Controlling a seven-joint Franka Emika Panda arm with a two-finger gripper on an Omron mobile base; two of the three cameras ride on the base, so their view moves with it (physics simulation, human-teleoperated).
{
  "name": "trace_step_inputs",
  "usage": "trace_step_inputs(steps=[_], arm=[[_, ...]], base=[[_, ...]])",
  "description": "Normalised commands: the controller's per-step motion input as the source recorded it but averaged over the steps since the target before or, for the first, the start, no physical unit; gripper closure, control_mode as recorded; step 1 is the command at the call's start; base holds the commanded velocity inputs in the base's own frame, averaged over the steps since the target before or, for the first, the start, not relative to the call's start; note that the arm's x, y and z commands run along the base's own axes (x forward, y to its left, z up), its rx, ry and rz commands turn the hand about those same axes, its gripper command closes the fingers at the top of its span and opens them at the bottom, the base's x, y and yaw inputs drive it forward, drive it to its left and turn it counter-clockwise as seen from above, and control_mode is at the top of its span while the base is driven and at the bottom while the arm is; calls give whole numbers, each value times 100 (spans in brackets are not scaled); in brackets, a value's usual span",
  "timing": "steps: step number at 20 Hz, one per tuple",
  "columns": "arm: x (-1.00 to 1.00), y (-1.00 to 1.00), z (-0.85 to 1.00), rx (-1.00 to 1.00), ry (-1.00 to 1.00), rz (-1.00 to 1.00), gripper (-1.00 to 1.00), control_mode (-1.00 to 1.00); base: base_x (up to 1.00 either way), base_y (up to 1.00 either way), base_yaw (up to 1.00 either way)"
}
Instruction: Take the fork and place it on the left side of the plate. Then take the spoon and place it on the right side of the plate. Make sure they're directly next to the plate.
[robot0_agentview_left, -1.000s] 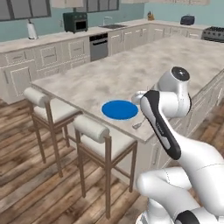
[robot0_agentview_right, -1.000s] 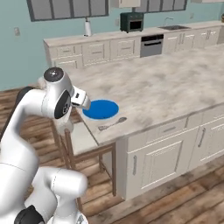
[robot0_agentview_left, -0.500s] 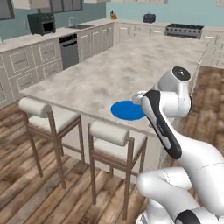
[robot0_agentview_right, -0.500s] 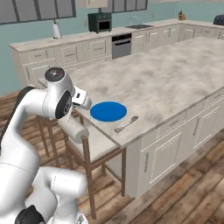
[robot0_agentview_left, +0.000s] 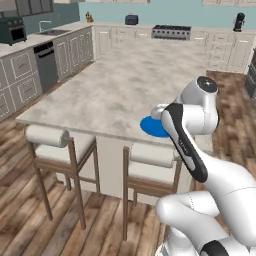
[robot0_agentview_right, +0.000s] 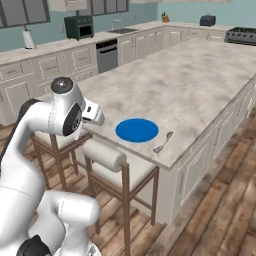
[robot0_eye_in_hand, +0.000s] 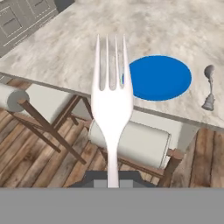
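The gripper (robot0_eye_in_hand: 113, 183) is clenching the fork (robot0_eye_in_hand: 111, 103) by the end of its handle, the tines standing straight out ahead of the fingers along the line the hand is looking. The fork is being carried in the air short of the island counter (robot0_eye_in_hand: 144, 26), over the bar stool (robot0_eye_in_hand: 131, 142) tucked under the counter's edge.

The blue plate (robot0_eye_in_hand: 159, 77) is lying ahead of the gripper and a little to the right of the fork's line, near the counter's front edge; in the hand view the right side of the fork's head is just overlapping its left rim. The fork's long axis is pointing across the counter, away from the stools, so it is already running roughly alongside the plate's left flank rather than across it. By that reading, the coming move is calling for a reach forward over the counter's edge with a slight shift to the left, then a lowering onto bare marble just beside the rim.

The spoon (robot0_eye_in_hand: 209, 87) is resting on the counter beyond the plate's far right side, apart from the rim, its bowl pointing away from the gripper. In the right base view the spoon (robot0_agentview_right: 163, 142) is likewise lying just beside the plate (robot0_agentview_right: 136, 130).
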Motion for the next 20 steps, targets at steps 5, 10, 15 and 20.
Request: trace_step_inputs(steps=[5, 10, 15, 20], arm=[[0, 0, 0, 0, 0, 0, 100, 100], [0, 0, 0, 0, 0, 0, 100, 100], [0, 0, 0, 0, 0, 0, 100, 100], [0, 0, 0, 0, 0, 0, 100, 100]], base=[[43, 76, -34], [56, 53, -23], [65, 63, -29], [52, -6, -18]])
